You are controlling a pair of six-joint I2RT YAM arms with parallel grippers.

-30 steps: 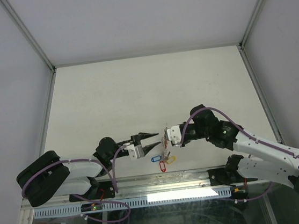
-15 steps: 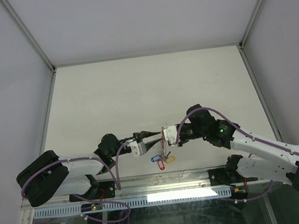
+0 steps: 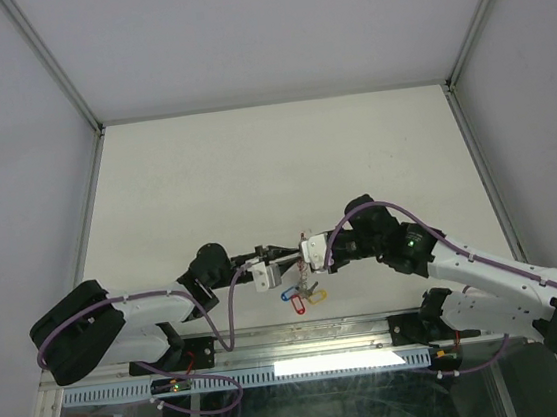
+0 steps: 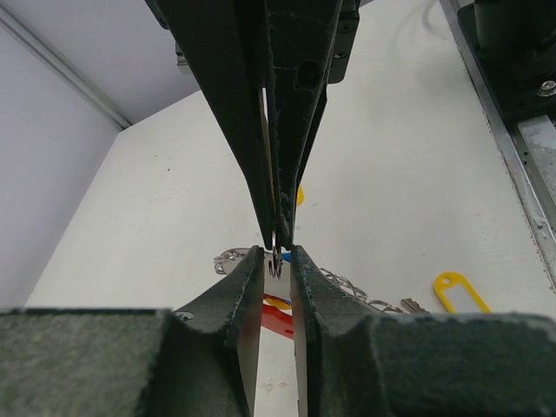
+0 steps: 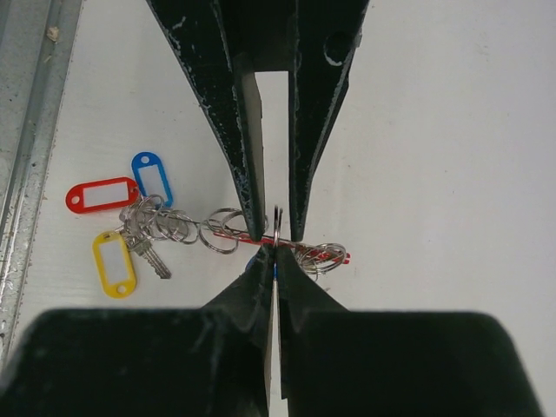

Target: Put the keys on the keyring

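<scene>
Two end effectors met tip to tip low over the near part of the desk. The right end effector was fully closed, its tips pinching a small silvery split ring that stood edge-on. The left end effector was open only by a narrow slit, one finger on each side of that ring; no contact with it could be made out. Beneath the tips, on the desk, lay the keys, bunched together with their red tag, blue tag and yellow tag. A chain of little rings ran from them to the keyring, whose thin red arc passed behind the fingertips; whether the pinched ring was linked to it could not be told.
</scene>
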